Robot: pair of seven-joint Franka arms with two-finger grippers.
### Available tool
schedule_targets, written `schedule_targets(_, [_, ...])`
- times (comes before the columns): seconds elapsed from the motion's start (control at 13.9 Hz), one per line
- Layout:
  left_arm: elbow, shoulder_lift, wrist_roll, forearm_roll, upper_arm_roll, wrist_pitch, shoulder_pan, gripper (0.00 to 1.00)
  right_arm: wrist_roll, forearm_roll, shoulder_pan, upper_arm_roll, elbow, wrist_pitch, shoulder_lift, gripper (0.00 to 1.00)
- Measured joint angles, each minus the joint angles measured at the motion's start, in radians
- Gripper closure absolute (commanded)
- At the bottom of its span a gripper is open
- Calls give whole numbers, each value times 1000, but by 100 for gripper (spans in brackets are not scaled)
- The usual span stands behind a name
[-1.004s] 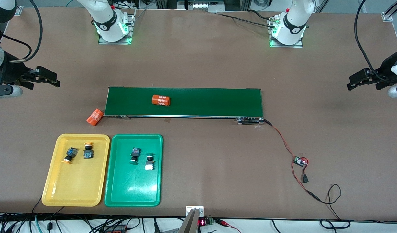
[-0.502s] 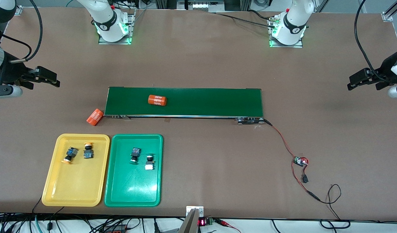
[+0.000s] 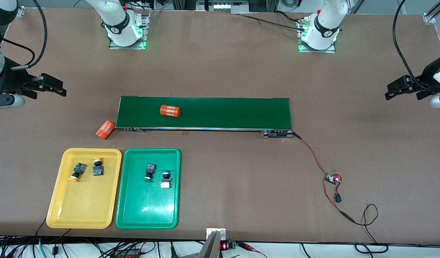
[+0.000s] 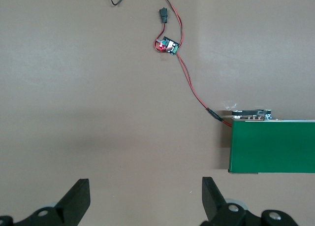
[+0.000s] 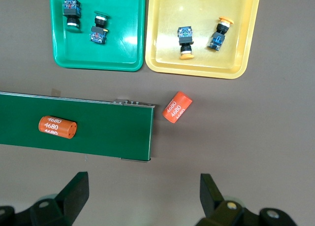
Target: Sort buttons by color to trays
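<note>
Brown tabletop holds yellow tray (image 3: 58,215) with two yellow buttons (image 3: 97,167), green tray (image 3: 148,215) at its 3 o'clock with two green buttons (image 3: 149,171), so sorting looks finished, which would explain why left gripper (image 4: 142,199) and right gripper (image 5: 142,194) wait spread and empty over bare table at the ends.

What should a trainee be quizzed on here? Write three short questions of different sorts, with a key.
1. True or false: each of the two trays, the yellow tray and the green tray, holds two buttons.
2. Multiple choice: the orange cylinder with white print lies (A) on the conveyor belt, (B) in the green tray, (C) between the right gripper fingers.
3. Fill in: the left gripper hangs over bare ____, its fingers apart.

Key: 1 true; 2 A; 3 table.
</note>
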Motion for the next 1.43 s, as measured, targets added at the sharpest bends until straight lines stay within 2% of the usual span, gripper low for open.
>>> schedule_targets(0.72, [0, 0, 0, 0, 0, 0, 0, 0, 0, -1, 0, 0, 0, -1, 0, 0])
schedule_targets(1.43, [0, 0, 0, 0, 0, 0, 0, 0, -1, -41, 2, 3, 0, 0, 0, 0])
